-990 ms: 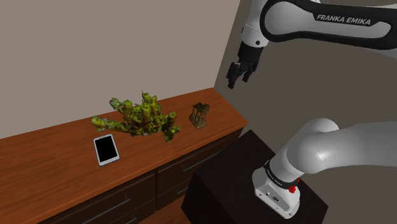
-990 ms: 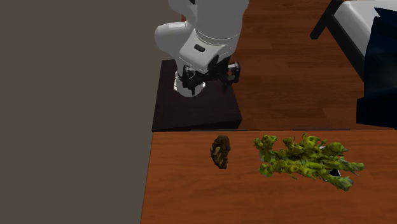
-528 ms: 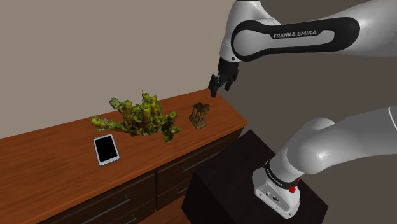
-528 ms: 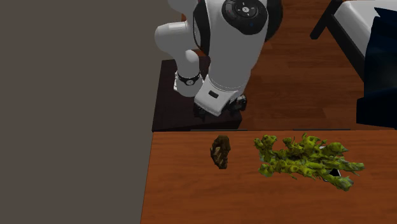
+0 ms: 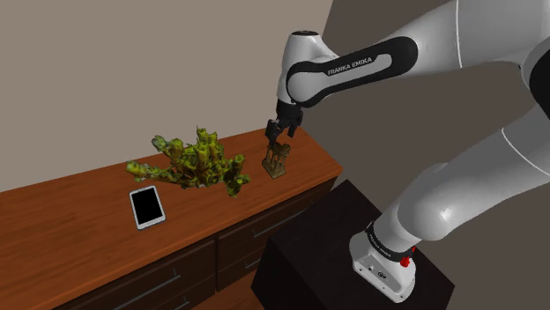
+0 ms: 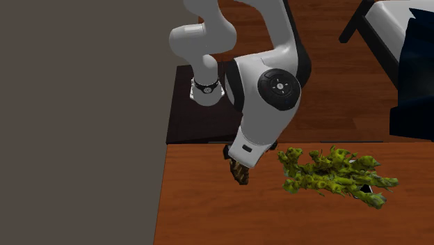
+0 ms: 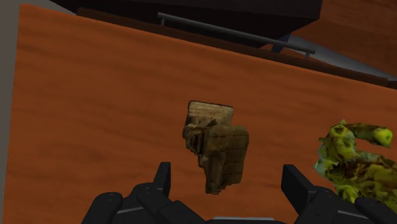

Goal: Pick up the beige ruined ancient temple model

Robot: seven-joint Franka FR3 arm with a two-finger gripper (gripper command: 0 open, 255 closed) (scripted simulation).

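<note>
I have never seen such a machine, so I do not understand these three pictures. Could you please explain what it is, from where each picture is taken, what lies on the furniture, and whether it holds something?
It is a white robot arm on a dark box, ending in a black two-finger hand. One picture looks from beside the box over a wooden dresser; another faces the arm from across the dresser; the third comes from a camera on the hand, so its two fingers show. On the dresser stand a small brownish ruined temple model, a green-yellow branching ornament and a white-framed tablet. The hand is open, just above the temple model, and holds nothing.
</note>
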